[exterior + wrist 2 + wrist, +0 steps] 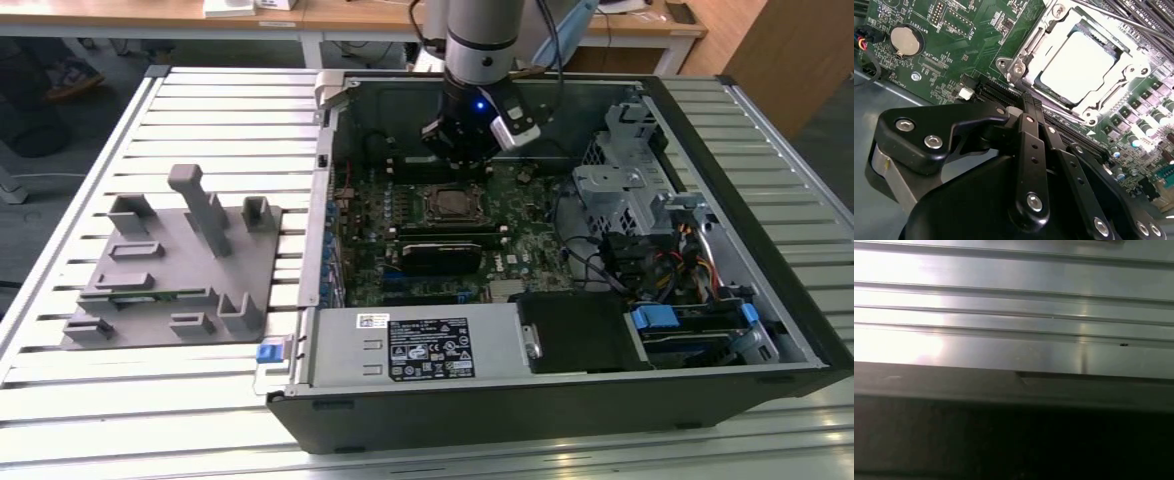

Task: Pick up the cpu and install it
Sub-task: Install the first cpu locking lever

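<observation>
Black gripper (1026, 100) linkages fill the lower half of the second wrist view, fingers pressed together, holding nothing. Beyond the tips, toward the upper right of the frame, the cpu (1076, 62) lies flat inside the socket frame (1024, 55).

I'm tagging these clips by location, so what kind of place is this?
Probably a robotics lab or workshop bench: an open black computer case lies on a ribbed aluminium table, beside a grey plastic tray with upright posts, with wooden desks behind.
</observation>
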Robot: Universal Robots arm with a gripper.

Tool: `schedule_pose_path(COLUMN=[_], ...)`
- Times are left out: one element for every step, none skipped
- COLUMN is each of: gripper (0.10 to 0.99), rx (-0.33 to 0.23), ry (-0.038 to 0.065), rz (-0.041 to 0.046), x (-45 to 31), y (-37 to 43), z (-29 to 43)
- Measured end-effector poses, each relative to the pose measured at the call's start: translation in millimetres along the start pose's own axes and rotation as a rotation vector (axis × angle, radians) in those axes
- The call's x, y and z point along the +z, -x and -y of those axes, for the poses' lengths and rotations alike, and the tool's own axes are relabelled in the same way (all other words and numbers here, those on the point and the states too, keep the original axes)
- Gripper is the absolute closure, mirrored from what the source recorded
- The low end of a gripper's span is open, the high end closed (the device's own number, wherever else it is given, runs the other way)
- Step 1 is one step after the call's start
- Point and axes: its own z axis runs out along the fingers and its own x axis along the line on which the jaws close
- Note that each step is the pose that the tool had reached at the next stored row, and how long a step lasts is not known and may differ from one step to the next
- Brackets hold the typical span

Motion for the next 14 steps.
schedule_pose_path(gripper=[0.98, 0.98, 0.98, 0.98, 0.98, 0.98, 0.98, 0.98, 0.98, 0.98, 0.98, 0.98, 0.98, 0.98], rx=[0.0, 0.0, 0.0, 0.0, 0.0, 0.0, 0.0, 0.0, 0.0, 0.0, 0.0, 0.0, 0.0, -0.001], ry=[-0.001, -0.002, -0.003, -0.003, -0.003, -0.003, -0.003, -0.003, -0.003, -0.003, -0.006, -0.012, -0.02, -0.029], rz=[-0.0001, -0.0001, -0.0002, -0.0002, -0.0002, -0.0003, -0.0003, -0.0002, -0.0001, 0.0001, 0.0, -0.0006, -0.0007, -0.0011], x=[0.8, 1.6, 2.1, 2.2, 2.2, 2.2, 1.9, 1.4, 1.2, 1.2, 1.2, 1.1, 1.2, 1.5], y=[0.1, 0.2, 0.3, 0.3, 0.3, 0.4, 0.4, 0.4, 0.4, 0.5, 0.5, 0.4, 0.4, 0.4], z=[0.1, 0.1, 0.1, 0.1, 0.1, 0.1, 0.1, 0.1, 0.1, 0.0, 0.0, 0.1, 0.1, 0.1])
